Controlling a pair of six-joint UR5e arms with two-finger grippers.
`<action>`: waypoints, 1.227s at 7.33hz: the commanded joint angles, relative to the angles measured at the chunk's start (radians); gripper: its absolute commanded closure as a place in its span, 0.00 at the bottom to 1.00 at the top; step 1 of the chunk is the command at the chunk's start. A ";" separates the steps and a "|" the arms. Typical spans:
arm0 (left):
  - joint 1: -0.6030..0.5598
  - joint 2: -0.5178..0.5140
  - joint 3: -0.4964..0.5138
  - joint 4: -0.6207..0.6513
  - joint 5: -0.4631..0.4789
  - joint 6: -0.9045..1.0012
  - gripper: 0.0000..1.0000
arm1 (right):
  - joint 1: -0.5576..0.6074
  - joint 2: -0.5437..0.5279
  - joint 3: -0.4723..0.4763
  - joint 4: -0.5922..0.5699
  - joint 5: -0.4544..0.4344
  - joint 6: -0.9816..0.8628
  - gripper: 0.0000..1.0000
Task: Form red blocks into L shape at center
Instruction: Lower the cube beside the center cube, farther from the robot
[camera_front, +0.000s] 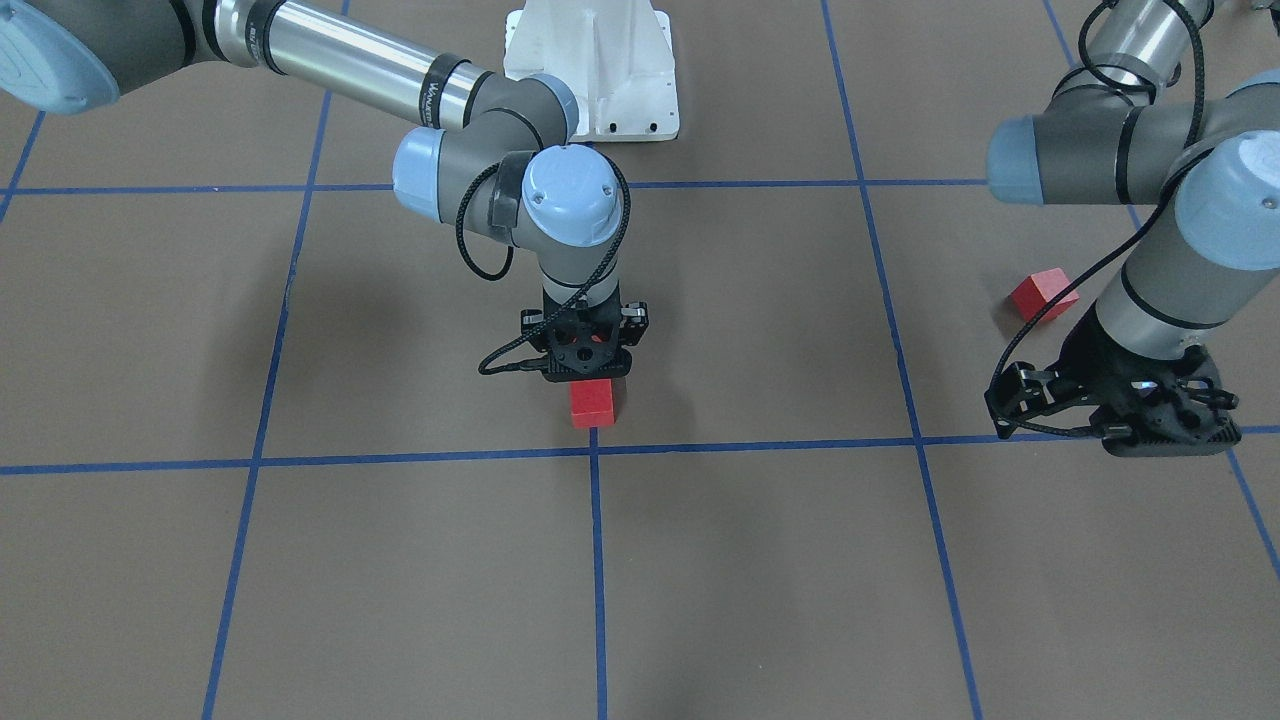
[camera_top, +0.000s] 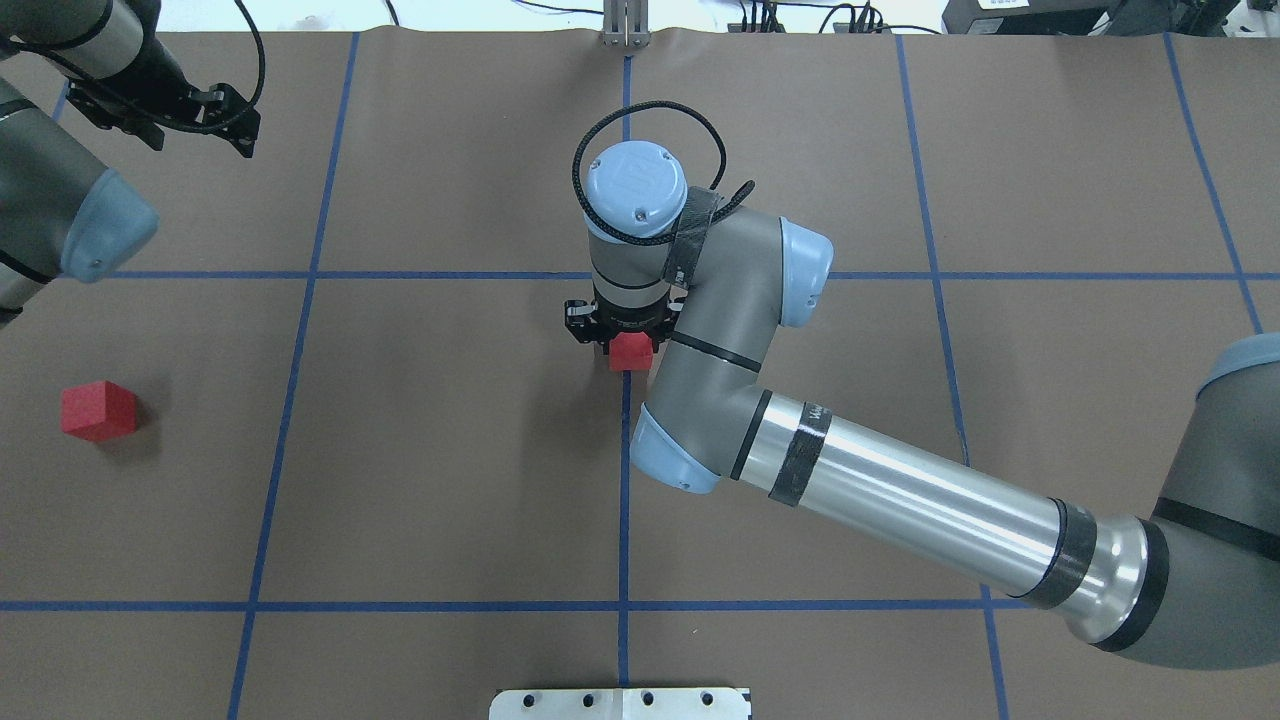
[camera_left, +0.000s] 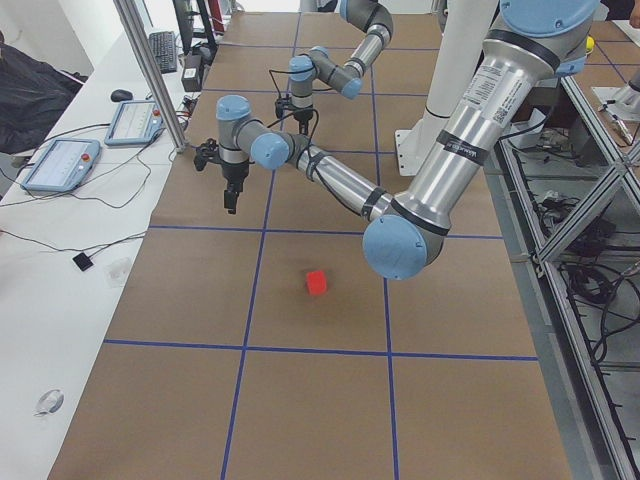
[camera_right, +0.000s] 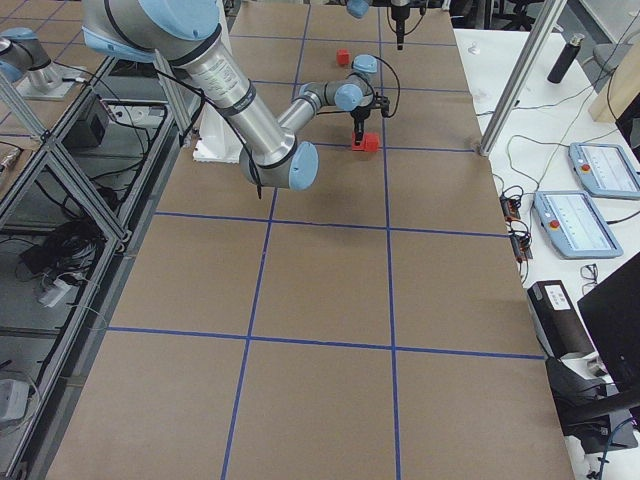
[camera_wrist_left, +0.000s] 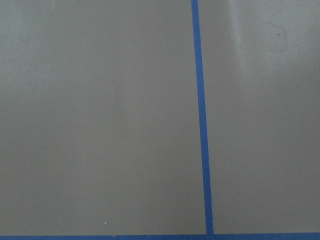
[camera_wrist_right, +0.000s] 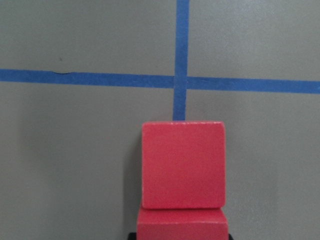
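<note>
Red blocks (camera_wrist_right: 182, 165) sit beneath the downward-pointing right gripper (camera_front: 591, 383); its grip cannot be told.

Silver arms (camera_top: 900, 490), grey joints (camera_top: 730, 290), blue caps (camera_top: 636, 185)

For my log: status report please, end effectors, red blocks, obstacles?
Right end effector low at two red blocks lined up by center crossing, grip unclear. Left end effector aside, empty, open or closed state unclear. Third red block alone, far left. No obstacle seen.
</note>
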 joint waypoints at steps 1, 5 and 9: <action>-0.001 0.000 0.001 0.000 -0.001 0.002 0.00 | 0.000 0.000 -0.001 0.002 0.000 0.003 0.71; -0.001 0.003 0.001 -0.002 -0.001 0.004 0.00 | 0.000 0.000 -0.001 0.003 -0.002 0.001 0.35; -0.001 0.004 0.001 -0.002 0.001 0.004 0.00 | 0.000 -0.002 -0.001 0.026 -0.002 0.004 0.23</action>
